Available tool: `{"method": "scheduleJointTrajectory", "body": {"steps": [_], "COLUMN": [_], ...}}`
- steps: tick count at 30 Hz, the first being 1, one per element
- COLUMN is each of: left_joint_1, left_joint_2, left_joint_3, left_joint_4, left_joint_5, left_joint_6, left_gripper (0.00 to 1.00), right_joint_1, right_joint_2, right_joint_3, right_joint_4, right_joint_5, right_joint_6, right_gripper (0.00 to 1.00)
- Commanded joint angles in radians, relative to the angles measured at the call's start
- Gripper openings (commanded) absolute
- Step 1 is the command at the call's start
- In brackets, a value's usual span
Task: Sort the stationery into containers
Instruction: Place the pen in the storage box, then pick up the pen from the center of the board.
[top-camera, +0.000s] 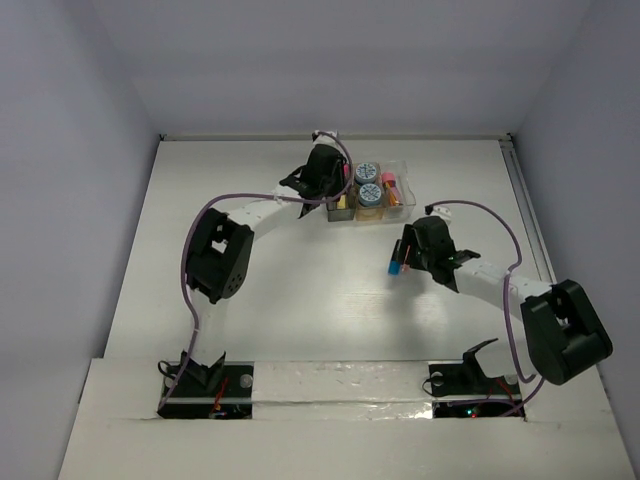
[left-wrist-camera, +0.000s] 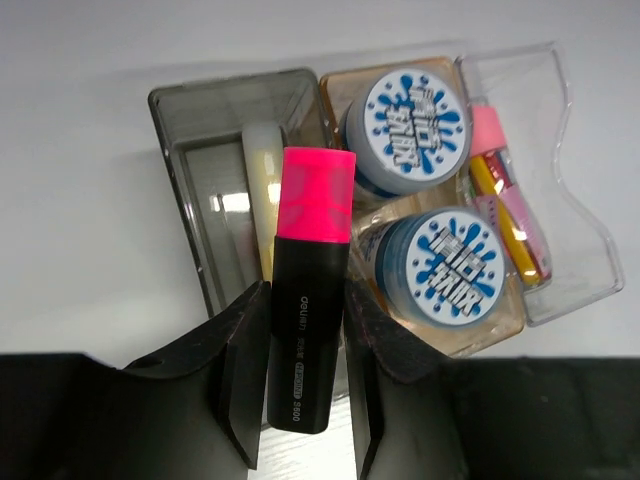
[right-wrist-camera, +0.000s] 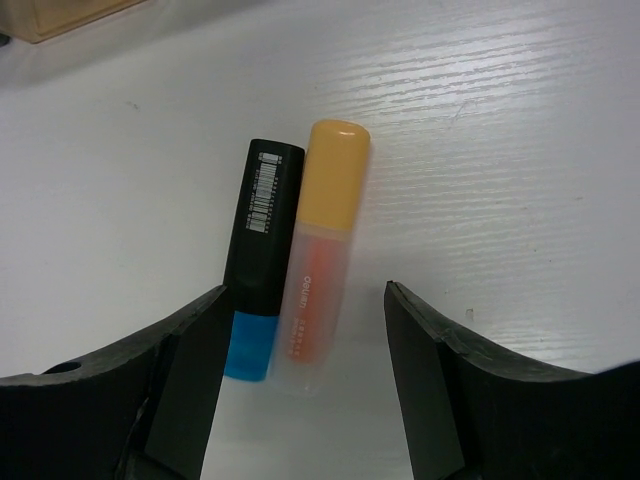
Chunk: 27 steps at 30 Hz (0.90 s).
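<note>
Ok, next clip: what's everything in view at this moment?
dark grey bin: one, far side of the table, joined to the next
amber bin: one, middle
clear bin: one, end of the row
jars: two, blue-and-white, amber bin
pink-capped tube: one, clear bin
yellow item: one, clear bin
pale item: one, whitish, dark grey bin
pink-black highlighter: one, held over the dark grey bin
blue-black highlighter: one, on the table
orange highlighter: one, alongside it
left gripper: grips the pink-black highlighter
right gripper: open, straddling the two lying highlighters

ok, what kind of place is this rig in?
Probably a lab test cell: white table walled by plain grey panels, two robot arms bolted at its near edge, small stationery bins.
</note>
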Motion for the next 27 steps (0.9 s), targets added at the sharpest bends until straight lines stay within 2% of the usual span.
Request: {"method": "scheduleJointTrajectory", "body": {"steps": [1, 2, 3, 5, 8, 13, 15, 16, 19, 20, 27], "left_joint_1": [0.005, 0.005, 0.005, 0.005, 0.015, 0.006, -0.008, -0.028, -0.074, -0.111, -0.275], "left_joint_2": [-0.008, -0.003, 0.006, 0.007, -0.032, -0.121, -0.187, -0.209, -0.299, -0.337, -0.401], "left_joint_3": [0.068, 0.073, 0.073, 0.074, 0.054, 0.013, -0.047, -0.071, -0.194, -0.261, -0.469], "left_joint_4": [0.03, 0.03, 0.03, 0.022, 0.035, 0.065, 0.087, 0.111, 0.169, 0.182, 0.203], "left_joint_5": [0.007, 0.008, 0.02, 0.019, 0.002, -0.009, -0.015, -0.016, -0.027, -0.028, -0.105], "left_joint_6": [-0.012, -0.012, -0.012, -0.004, 0.006, 0.014, 0.014, 0.016, 0.014, 0.014, 0.011], "left_gripper": [0.13, 0.3, 0.37, 0.48, 0.55, 0.56, 0.55, 0.55, 0.53, 0.51, 0.45], "right_joint_1": [0.009, 0.009, 0.009, 0.009, 0.009, 0.009, 0.009, 0.009, 0.009, 0.009, 0.009], "right_joint_2": [0.02, 0.034, 0.04, 0.062, 0.08, 0.125, 0.14, 0.154, 0.177, 0.19, 0.2], "right_joint_3": [0.047, 0.051, 0.055, 0.064, 0.08, 0.106, 0.118, 0.12, 0.132, 0.135, 0.132], "right_joint_4": [0.016, 0.015, 0.007, 0.004, -0.005, -0.016, -0.015, -0.015, -0.015, -0.018, -0.028], "right_joint_5": [0.04, 0.042, 0.045, 0.052, 0.051, 0.081, 0.092, 0.1, 0.11, 0.118, 0.16], "right_joint_6": [-0.015, -0.02, -0.021, -0.023, -0.02, -0.004, -0.001, 0.0, 0.005, 0.006, 0.009], "right_gripper": [0.68, 0.69, 0.72, 0.76, 0.75, 0.65, 0.62, 0.58, 0.55, 0.5, 0.39]}}
